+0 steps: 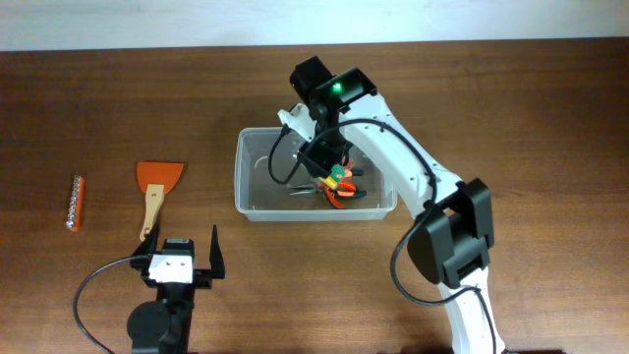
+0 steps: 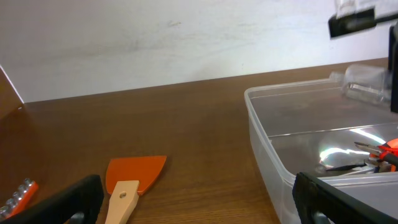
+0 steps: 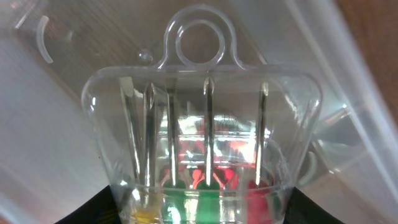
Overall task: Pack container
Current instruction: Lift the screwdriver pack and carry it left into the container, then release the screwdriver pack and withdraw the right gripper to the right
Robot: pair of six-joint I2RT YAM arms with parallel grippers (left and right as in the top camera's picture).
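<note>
Container point(image 1: 240, 182): your right gripper point(image 1: 332, 167) pinches a clear screwdriver pack point(image 3: 205, 124) over it (pliers point(image 1: 342, 195) at 6 o'clock); left gripper point(image 1: 185, 249) spread.

Table point(image 1: 511, 88): brown wood, visible grain, smooth with a low sheen.
Container point(image 1: 240, 182): clear plastic, glossy, bright glare streaks on its floor.
Clear case point(image 3: 205, 74): thin moulded plastic, glassy and reflective. Inside it are bare polished metal shafts point(image 3: 207, 118) and yellow, green and red handles that look plastic.
Pliers point(image 2: 380, 149): orange grips, rubbery or plastic, cannot tell which.
Scraper point(image 1: 155, 192): flat orange blade, matt; pale, raw-looking wooden handle.
Bit strip point(image 1: 76, 202): orange holder, shiny metal bits.
Left gripper point(image 1: 183, 244) fingers point(image 2: 59, 202) — matt black plastic.
</note>
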